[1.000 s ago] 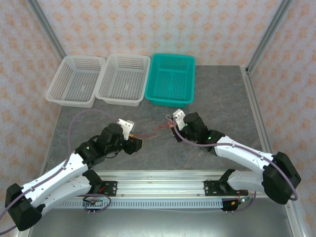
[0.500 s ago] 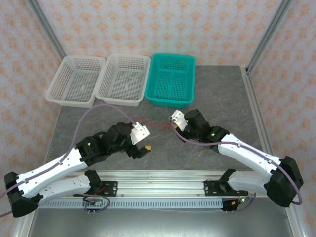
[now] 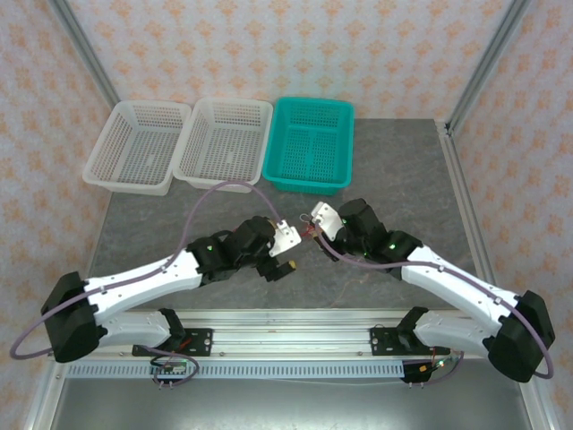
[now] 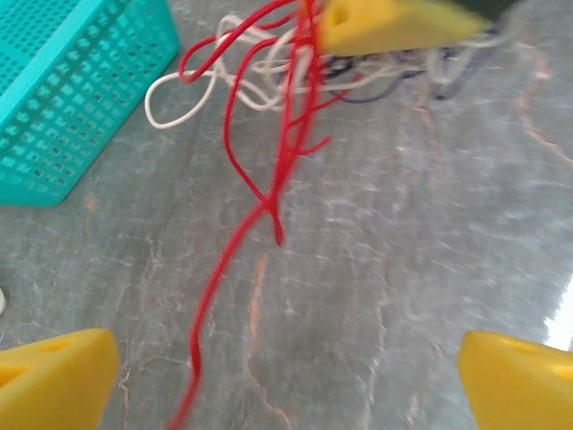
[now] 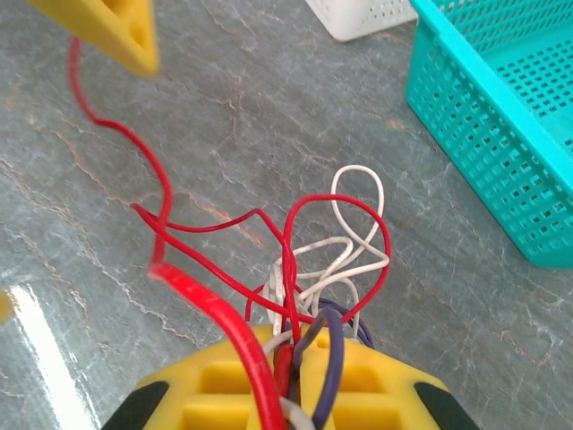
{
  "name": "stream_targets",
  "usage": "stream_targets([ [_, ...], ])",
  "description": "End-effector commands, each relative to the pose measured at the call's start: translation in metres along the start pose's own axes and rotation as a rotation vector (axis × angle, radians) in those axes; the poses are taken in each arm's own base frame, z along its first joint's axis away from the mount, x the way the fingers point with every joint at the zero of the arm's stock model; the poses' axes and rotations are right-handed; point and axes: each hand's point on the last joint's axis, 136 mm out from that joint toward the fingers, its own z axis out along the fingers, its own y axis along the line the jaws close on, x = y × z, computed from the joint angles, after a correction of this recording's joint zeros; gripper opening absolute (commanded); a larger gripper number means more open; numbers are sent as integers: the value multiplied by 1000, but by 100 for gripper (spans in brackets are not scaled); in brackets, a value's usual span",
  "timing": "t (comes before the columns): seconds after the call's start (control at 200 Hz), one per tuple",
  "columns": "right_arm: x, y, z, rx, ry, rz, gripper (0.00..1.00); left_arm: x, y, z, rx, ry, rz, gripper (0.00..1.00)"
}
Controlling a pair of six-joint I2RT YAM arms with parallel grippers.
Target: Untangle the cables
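Right pincer (image 5: 300,363) clamped on the cables (image 5: 313,260): red, white and purple strands bunched in its grip at mid-counter (image 3: 403,179), near the teal basket (image 3: 309,148). Left pincer (image 4: 286,376) stands with jaws wide apart. One red strand hangs between them, ungripped.

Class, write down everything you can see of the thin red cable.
The thin, glossy red cable looks like flexible plastic-coated wire. It is pinched in the right hand with white wire and purple wire, looping and tangling there. Its free length trails over the grey table, passing between the left hand's open fingers, ungripped.
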Motion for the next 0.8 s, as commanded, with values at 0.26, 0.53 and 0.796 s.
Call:
stream_targets([
  [0.26, 3, 2, -6, 9, -53, 31, 0, -9, 30, -4, -193, -100, -33, 0],
  [0.53, 17, -46, 28, 281, -117, 317, 27, -45, 48, -78, -202, -332, -193, 0],
  [0.796, 106, -82, 46, 580, 18, 761, 21, -33, 111, -142, -450, -421, -462, 0],
])
